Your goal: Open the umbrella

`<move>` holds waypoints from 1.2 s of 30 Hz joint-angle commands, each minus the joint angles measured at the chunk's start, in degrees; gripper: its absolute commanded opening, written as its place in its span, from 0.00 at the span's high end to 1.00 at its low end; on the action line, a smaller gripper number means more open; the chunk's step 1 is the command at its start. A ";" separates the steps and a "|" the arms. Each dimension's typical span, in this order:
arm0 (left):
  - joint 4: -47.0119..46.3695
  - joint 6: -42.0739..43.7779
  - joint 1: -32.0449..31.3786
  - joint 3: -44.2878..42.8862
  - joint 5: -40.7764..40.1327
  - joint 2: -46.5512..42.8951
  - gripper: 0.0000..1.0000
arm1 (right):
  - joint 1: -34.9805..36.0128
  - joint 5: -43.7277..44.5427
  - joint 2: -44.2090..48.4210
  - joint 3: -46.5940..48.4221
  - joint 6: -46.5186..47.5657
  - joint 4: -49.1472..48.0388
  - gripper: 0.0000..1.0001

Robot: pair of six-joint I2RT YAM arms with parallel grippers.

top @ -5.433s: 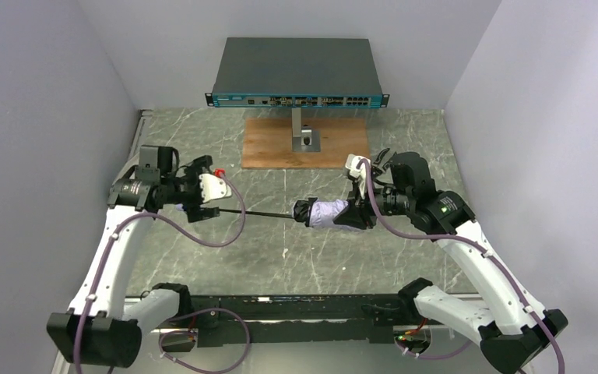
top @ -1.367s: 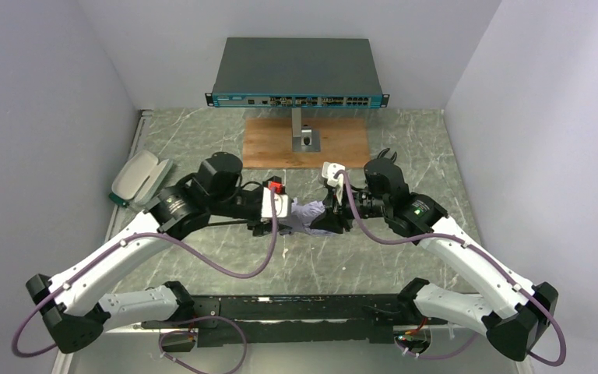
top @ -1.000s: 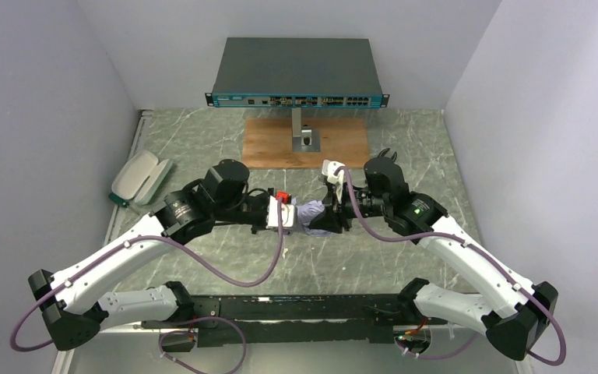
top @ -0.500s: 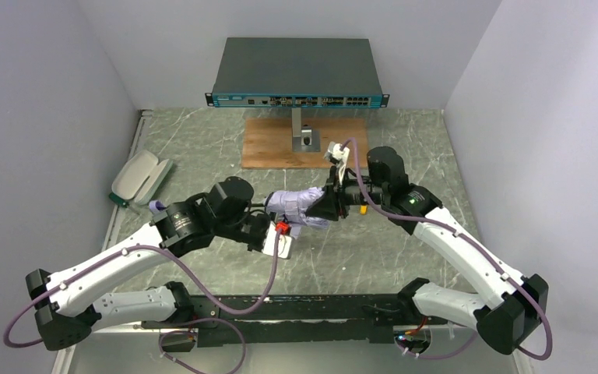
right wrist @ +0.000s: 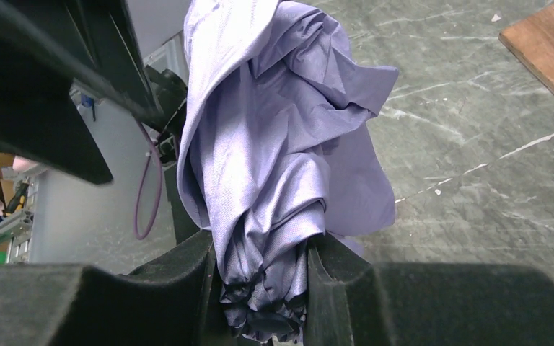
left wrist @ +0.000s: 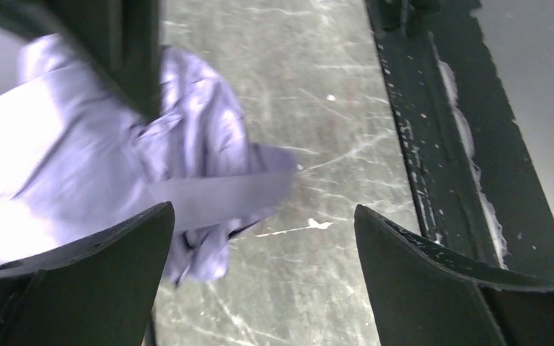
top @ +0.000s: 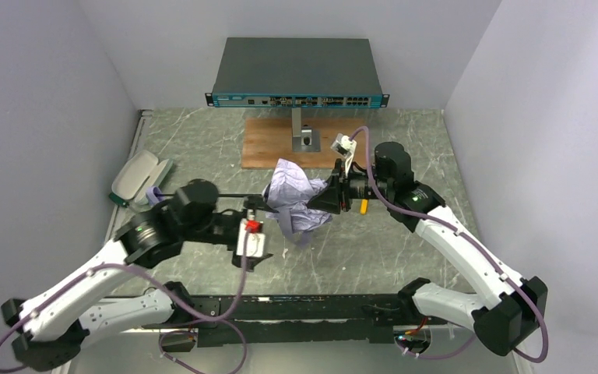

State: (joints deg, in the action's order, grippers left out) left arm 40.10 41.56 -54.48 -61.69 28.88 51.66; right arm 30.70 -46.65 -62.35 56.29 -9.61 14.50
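The umbrella (top: 296,201) is held above the table, its lavender fabric loose and bunched. Its thin dark shaft (top: 226,195) runs left to the lavender handle (top: 154,193). My right gripper (top: 329,196) is shut on the gathered top of the fabric; in the right wrist view the fabric (right wrist: 281,130) is pinched between the jaws of the right gripper (right wrist: 263,249). My left gripper (top: 258,222) is open and empty, just near and left of the fabric. In the left wrist view the left gripper (left wrist: 263,209) spans bare table, with blurred fabric (left wrist: 79,166) at the upper left.
A pale grey-green oval case (top: 140,175) lies at the left edge. A wooden board (top: 335,144) with a metal stand (top: 304,134) lies behind the umbrella, and a network switch (top: 296,74) is at the back wall. The black base rail (left wrist: 433,144) runs along the near edge.
My left gripper has pulled back from the canopy toward the near left. My right arm has lifted and shifted back. The fabric has come loose and spread out.
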 commanded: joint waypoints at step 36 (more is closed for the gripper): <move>-41.20 -99.17 77.35 -9.34 12.88 -4.72 0.00 | 17.45 30.91 -14.60 19.81 -1.78 -48.96 1.00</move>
State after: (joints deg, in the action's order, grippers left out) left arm 7.99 -47.37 22.33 -71.00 42.11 46.19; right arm 45.39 -19.25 -76.29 72.10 -15.07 -23.18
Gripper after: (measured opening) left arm 0.996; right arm 0.318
